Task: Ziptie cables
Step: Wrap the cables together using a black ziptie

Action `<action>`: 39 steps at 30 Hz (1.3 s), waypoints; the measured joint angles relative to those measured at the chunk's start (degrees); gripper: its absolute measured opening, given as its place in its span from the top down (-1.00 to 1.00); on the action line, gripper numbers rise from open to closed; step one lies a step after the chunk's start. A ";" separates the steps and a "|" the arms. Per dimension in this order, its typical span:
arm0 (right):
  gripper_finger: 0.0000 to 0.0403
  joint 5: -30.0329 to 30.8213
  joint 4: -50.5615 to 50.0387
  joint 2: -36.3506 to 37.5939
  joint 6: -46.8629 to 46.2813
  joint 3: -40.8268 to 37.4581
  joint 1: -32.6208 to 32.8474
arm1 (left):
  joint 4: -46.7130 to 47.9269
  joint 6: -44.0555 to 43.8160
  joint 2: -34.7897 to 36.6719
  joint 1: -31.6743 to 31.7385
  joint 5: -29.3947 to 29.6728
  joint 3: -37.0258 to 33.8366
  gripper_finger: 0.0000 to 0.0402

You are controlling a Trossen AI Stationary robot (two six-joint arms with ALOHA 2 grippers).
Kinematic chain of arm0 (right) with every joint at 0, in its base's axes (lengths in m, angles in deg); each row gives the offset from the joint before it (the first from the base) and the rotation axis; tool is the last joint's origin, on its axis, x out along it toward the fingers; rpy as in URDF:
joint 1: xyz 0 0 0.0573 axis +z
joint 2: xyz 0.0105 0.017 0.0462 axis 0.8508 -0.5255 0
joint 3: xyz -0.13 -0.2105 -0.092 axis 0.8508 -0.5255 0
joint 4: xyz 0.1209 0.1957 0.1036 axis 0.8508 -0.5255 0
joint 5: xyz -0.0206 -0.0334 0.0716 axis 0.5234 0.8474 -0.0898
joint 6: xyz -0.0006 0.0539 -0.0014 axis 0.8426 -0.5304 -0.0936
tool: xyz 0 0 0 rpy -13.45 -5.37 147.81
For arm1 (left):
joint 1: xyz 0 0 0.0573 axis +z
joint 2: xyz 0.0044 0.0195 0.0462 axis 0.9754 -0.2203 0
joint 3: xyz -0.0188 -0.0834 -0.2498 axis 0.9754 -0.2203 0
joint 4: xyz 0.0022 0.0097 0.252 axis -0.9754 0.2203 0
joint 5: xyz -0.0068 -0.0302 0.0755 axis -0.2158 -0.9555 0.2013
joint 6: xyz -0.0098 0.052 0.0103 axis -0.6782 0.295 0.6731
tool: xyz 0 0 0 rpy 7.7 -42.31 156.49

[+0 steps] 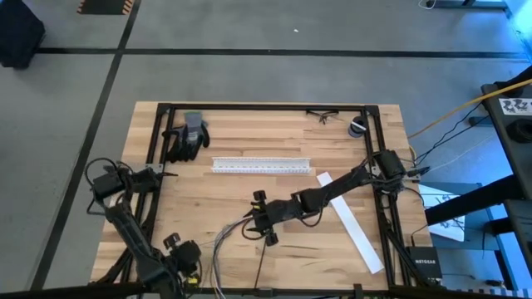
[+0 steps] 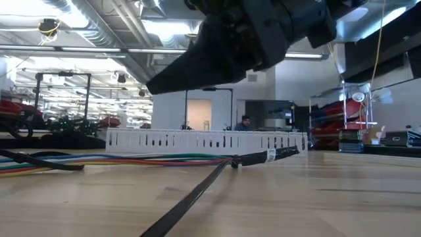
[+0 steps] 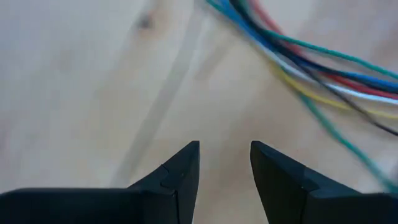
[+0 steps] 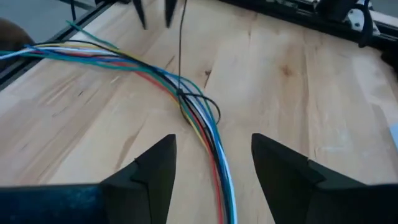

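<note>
The cables (image 1: 223, 249) are a loose bundle of thin coloured wires lying on the wooden table near its front edge, also seen in the low view (image 2: 131, 160). A thin black ziptie (image 1: 260, 264) lies flat on the wood, one end meeting the bundle (image 4: 180, 93). My right gripper (image 4: 212, 142) hovers open well above the bundle, one finger on either side of the wires (image 4: 214, 155), apart from them. My left gripper (image 3: 224, 146) is open near the table's front left (image 1: 189, 267), with bare wood between its fingers and the cables (image 3: 323, 68) a little ahead.
A white slotted channel (image 1: 262, 165) lies across the table's middle, and a flat white strip (image 1: 349, 220) lies slanted at the right. Dark gloves (image 1: 187, 137) rest at the far left. Glasses (image 1: 322, 115) and a small roll (image 1: 357, 127) sit at the far edge.
</note>
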 joint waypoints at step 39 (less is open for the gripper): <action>0.00 -5.60 -2.18 -1.68 -5.02 0.07 -0.04 | -17.89 40.49 3.37 13.63 27.07 -5.84 0.53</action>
